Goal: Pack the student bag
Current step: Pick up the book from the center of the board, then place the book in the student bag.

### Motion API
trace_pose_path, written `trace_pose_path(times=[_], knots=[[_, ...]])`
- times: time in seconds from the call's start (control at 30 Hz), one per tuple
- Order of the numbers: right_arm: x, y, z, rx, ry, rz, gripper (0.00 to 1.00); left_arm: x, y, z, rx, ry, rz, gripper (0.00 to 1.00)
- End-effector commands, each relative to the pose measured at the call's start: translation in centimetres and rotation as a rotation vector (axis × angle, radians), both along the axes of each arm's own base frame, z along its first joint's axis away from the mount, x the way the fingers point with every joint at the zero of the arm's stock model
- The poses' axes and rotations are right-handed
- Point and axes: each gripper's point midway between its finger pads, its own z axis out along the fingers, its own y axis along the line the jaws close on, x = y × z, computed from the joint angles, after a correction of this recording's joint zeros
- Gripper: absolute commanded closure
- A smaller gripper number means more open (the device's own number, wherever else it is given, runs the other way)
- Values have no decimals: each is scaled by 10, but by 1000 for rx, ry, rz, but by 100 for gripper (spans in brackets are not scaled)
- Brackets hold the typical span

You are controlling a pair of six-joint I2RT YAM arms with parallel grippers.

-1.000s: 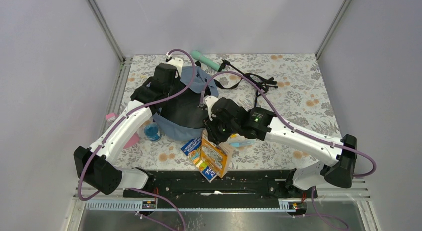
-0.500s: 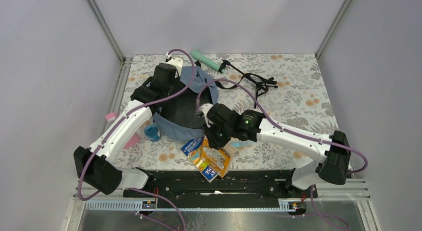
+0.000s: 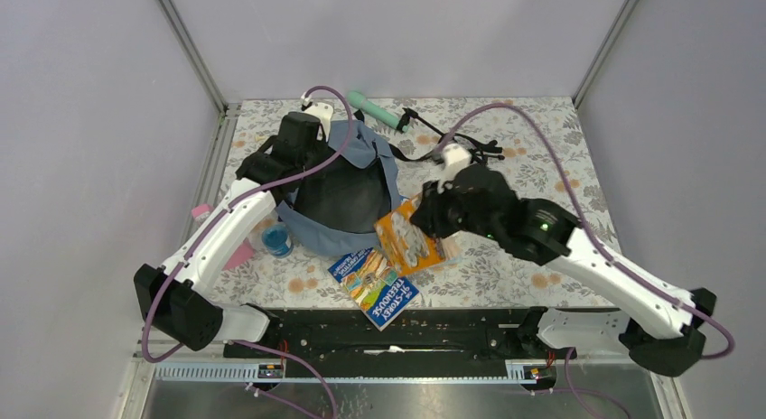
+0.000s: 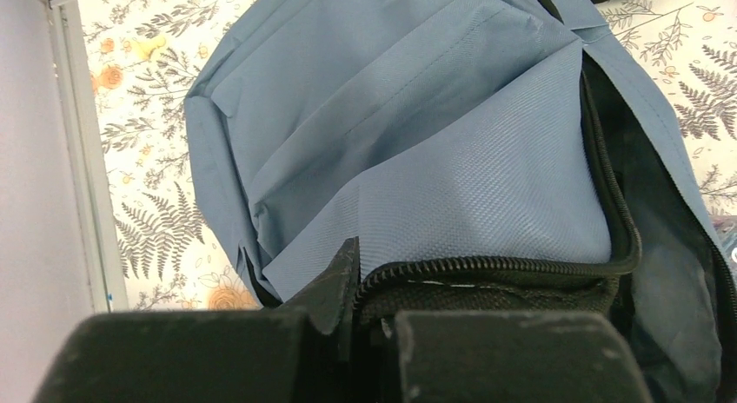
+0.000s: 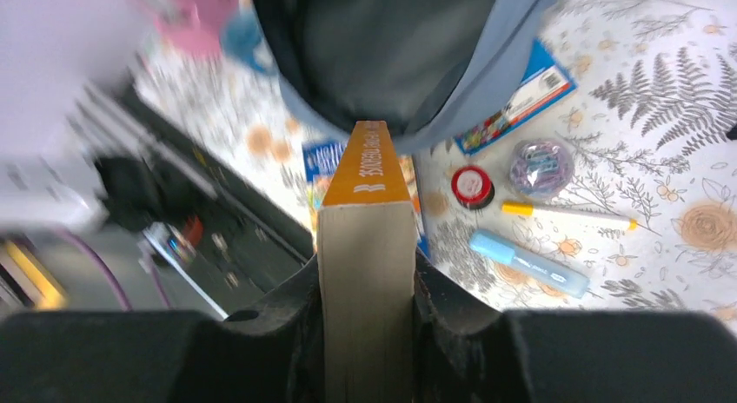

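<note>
- The student bag (image 3: 361, 148) lies left of centre on the floral table (image 3: 542, 148); its dark mouth gapes upward and, as I judge it, a little toward 4 o'clock; its long axis seems to run roughly from 12 to 6 o'clock in the overhead view; black straps (image 3: 452, 144) trail off toward 2 o'clock.
- The left gripper (image 4: 375, 329) sits at the bag's 10 o'clock side; its jaws are pressed together on the zipped rim (image 4: 487, 277), lifting it so the mouth stays wide.
- The right gripper (image 5: 365, 281) pinches an orange book (image 3: 408, 240) across its thickness, at the bag's 4 o'clock edge; in the wrist view the spine aims straight at the opening.
- Step in hand, as I read it: feeding this book into the bag; to do it well, lead with the narrow edge, clear the near blue lip (image 5: 487, 90) before lowering, and release only once the book is well inside; the left arm should hold its lift meanwhile.
- Outside the bag: a blue book (image 3: 375, 283) at 6 o'clock; a blue highlighter (image 5: 530, 264), a marker (image 5: 569, 214), a tub of clips (image 5: 539, 166) and a small red-topped item (image 5: 472, 186) just beside the bag; a teal cylinder (image 3: 372, 109) at 12 o'clock.
</note>
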Motion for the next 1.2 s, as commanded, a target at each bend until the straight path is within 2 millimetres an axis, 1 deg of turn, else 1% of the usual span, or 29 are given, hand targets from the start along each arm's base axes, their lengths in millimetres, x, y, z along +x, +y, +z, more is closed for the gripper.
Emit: trace_pose_path(times=[0.0, 0.1, 0.2, 0.33, 0.4, 0.57, 0.67, 0.73, 0.9, 0.97, 1.03, 1.17], knots=[[38, -8, 66, 407, -22, -294, 100, 3, -8, 30, -95, -75, -3, 100], [50, -8, 79, 659, 3, -416, 100, -1, -9, 24, -108, -67, -9, 100], [59, -5, 79, 852, 59, -502, 100, -4, -12, 23, -130, -72, -21, 100], [74, -6, 65, 1021, 121, -615, 100, -9, -15, 25, -163, -89, -35, 100], [80, -10, 50, 1078, 159, -682, 100, -11, -16, 27, -173, -94, -44, 100], [92, -16, 25, 1137, 191, -801, 100, -15, -17, 26, -182, -90, -57, 100], [98, -15, 16, 1193, 229, -842, 100, -16, -19, 24, -188, -84, -66, 100], [101, -11, 22, 1235, 235, -835, 100, -17, -20, 21, -188, -77, -70, 100], [108, -3, 39, 1265, 222, -819, 100, -17, -25, 17, -200, -57, -85, 100], [110, 0, 41, 1274, 225, -816, 100, -17, -26, 16, -204, -56, -86, 100], [112, 7, 36, 1261, 239, -814, 100, -18, -26, 16, -205, -54, -89, 100], [113, 22, 4, 1176, 279, -836, 100, -18, -27, 17, -214, -54, -91, 100]])
